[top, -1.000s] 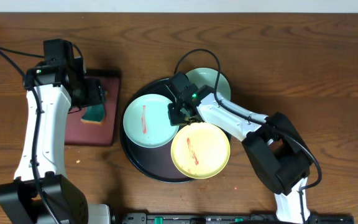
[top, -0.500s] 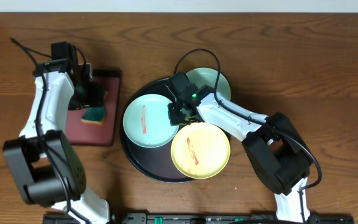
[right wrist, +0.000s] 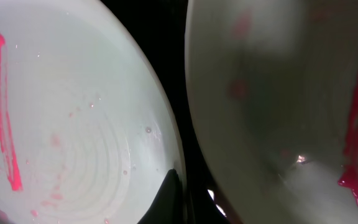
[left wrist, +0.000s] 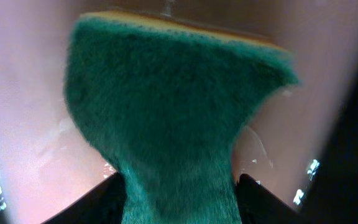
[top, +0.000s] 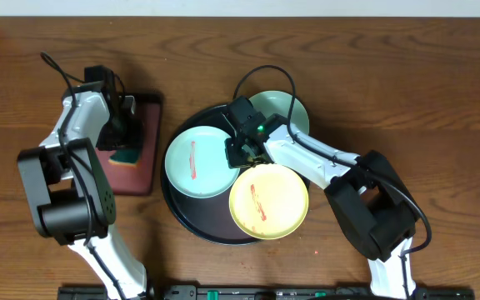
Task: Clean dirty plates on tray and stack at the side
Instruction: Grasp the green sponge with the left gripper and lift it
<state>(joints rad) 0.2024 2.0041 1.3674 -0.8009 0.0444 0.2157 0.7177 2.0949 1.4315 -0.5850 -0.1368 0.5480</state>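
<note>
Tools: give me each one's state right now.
Left tool: half open and still closing, holding the sponge.
Right tool: closed, with a fingertip at the mint plate's rim.

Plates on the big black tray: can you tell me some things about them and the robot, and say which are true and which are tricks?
1. The yellow plate has a red smear. True.
2. The three plates are stacked in one pile. False: the yellow plate, the left mint plate and the back mint plate lie side by side.
3. The left pincer squeezes the green sponge at the dark red tray. True.
4. The right pincer holds the sponge. False: it sits low over the black tray, between the left mint plate and the yellow plate.
5. The left mint plate is clean. False: it has a red streak.
</note>
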